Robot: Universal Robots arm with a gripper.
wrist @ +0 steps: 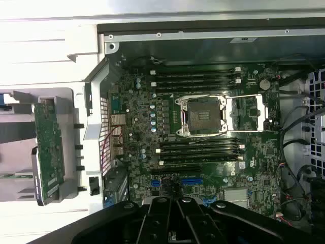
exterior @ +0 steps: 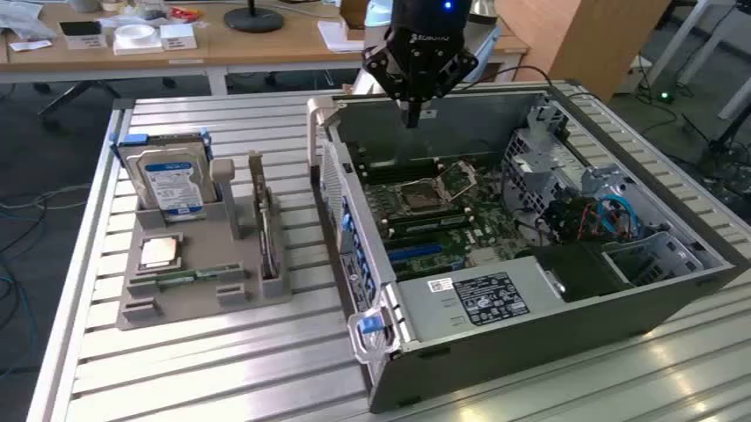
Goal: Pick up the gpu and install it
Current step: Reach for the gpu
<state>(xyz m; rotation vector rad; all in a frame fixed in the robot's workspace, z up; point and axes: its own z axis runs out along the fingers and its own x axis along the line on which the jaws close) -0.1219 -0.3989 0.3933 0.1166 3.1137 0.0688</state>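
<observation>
While the gripper [exterior: 412,119] hangs over the far edge of the open computer case [exterior: 564,330], fingers together and empty, the gpu [exterior: 269,233] stands on edge in the grey holder [exterior: 217,262], at the exterior view's left of the case. Neither pickup nor installation is done yet.

thin green gpu [wrist: 48,145] upright on edge in grey holder beside open case

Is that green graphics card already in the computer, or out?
Out. The gpu stands on edge in the gray holder beside the open computer case.
</observation>
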